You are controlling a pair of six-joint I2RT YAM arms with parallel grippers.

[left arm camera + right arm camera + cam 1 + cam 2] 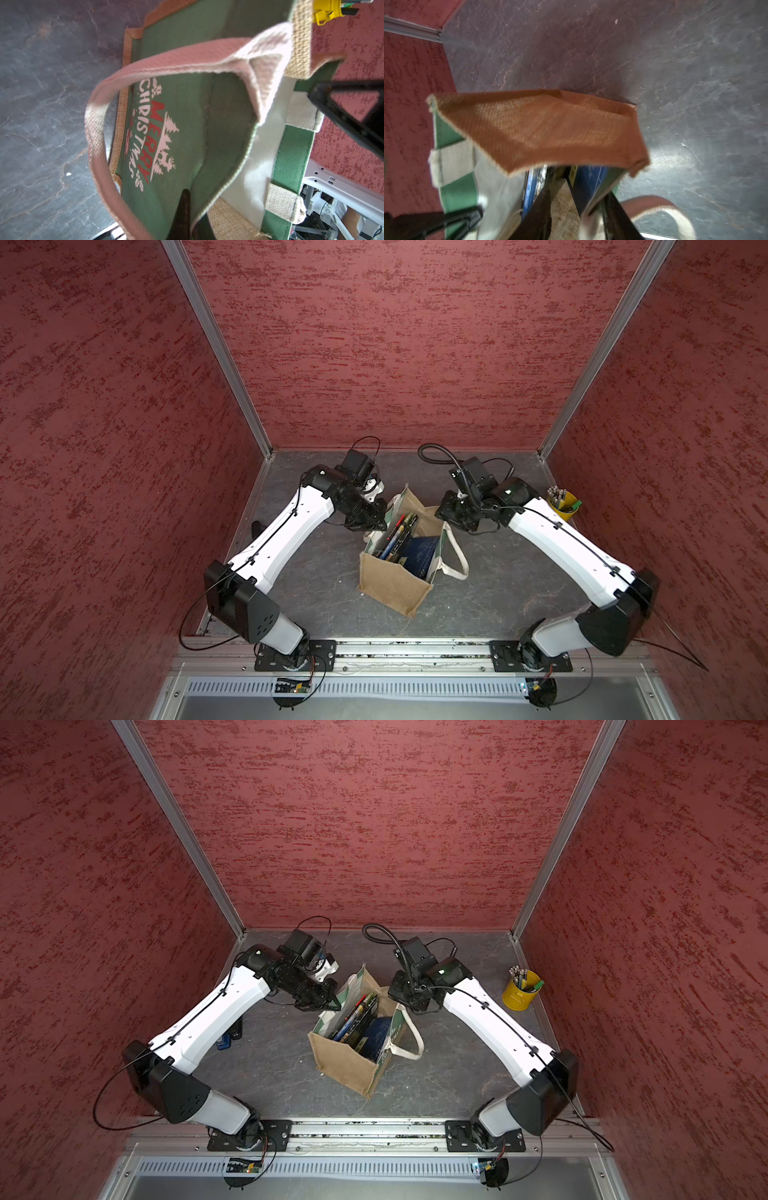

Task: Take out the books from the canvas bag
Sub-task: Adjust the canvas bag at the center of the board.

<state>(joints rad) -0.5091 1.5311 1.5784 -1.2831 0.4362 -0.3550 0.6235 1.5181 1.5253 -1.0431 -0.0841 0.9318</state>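
Left tool [379, 526] pinches canvas bag [392, 585] rim; right tool [441, 516] straddles opposite rim, grip unclear.

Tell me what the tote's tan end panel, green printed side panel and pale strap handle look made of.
On the boxy canvas bag, the tan end panel shows a coarse open weave, matte: seemingly burlap or jute. The green printed side panel is tighter, smooth matte cloth, probably cotton canvas. The pale strap handle is thick ribbed webbing, likely cotton.
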